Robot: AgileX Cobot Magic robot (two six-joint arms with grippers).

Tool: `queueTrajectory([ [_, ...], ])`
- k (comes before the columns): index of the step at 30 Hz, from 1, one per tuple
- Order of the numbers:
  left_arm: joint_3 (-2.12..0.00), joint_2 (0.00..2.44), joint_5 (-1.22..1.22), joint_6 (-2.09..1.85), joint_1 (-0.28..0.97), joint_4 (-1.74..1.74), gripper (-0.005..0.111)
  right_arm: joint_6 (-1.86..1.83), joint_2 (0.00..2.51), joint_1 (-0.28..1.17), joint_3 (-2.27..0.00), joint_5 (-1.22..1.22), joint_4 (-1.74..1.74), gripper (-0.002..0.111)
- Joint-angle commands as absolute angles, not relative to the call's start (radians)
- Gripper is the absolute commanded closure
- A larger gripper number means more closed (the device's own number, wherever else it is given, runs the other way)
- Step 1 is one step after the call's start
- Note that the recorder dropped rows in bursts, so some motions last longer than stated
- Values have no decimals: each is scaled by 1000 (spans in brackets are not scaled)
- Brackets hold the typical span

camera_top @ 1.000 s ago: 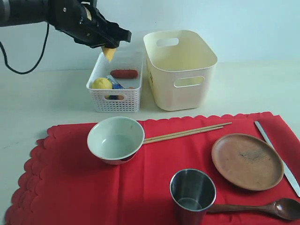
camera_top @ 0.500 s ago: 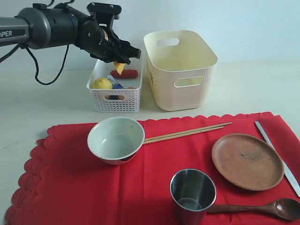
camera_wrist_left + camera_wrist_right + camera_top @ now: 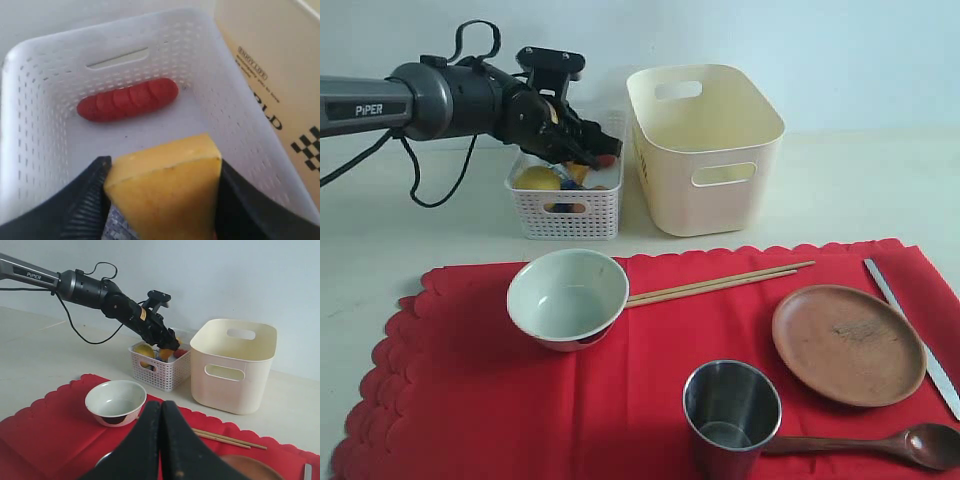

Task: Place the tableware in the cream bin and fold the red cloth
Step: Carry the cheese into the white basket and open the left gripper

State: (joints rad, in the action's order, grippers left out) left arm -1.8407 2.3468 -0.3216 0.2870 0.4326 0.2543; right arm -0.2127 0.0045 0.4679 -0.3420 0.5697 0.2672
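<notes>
"Tableware first: where does it lie?"

"All of it is on the red cloth, none in the cream bin. The pale green-white bowl sits upright toward the left, and the wooden chopsticks lie side by side just to its right, their near ends reaching the bowl. The brown round plate is on the right, with the long silver knife along the cloth's right edge beside it. The steel cup stands at the front, and the dark wooden spoon lies to its right, its handle reaching the cup."

"And the cloth and bin?"

"The cloth is spread flat, unfolded. The bin stands behind it, beside a white perforated basket."

"What is the left gripper doing?"

"It reaches down at the basket's rim, its jaws partly apart and clamped on a yellow cheese wedge, one finger on each side. A red sausage lies on the basket floor beyond it, and a lemon sits at the basket's other end. Whether the wedge touches the floor cannot be told from these angles."

"The right gripper?"

"Its fingers are pressed together with nothing between them, held above the cloth and well apart from the bin."
</notes>
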Motion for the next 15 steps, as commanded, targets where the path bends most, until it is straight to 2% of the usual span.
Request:
queueTrajectory([
  [1, -1849, 2317, -364, 287, 429, 259, 42, -216, 0, 466, -337, 554, 270, 108],
  [4, -1849, 2291, -400, 287, 429, 259, 34, -216, 0, 466, -337, 554, 270, 108],
  [15, -1849, 2183, -660, 284, 430, 259, 33, -216, 0, 466, -337, 554, 270, 108],
])
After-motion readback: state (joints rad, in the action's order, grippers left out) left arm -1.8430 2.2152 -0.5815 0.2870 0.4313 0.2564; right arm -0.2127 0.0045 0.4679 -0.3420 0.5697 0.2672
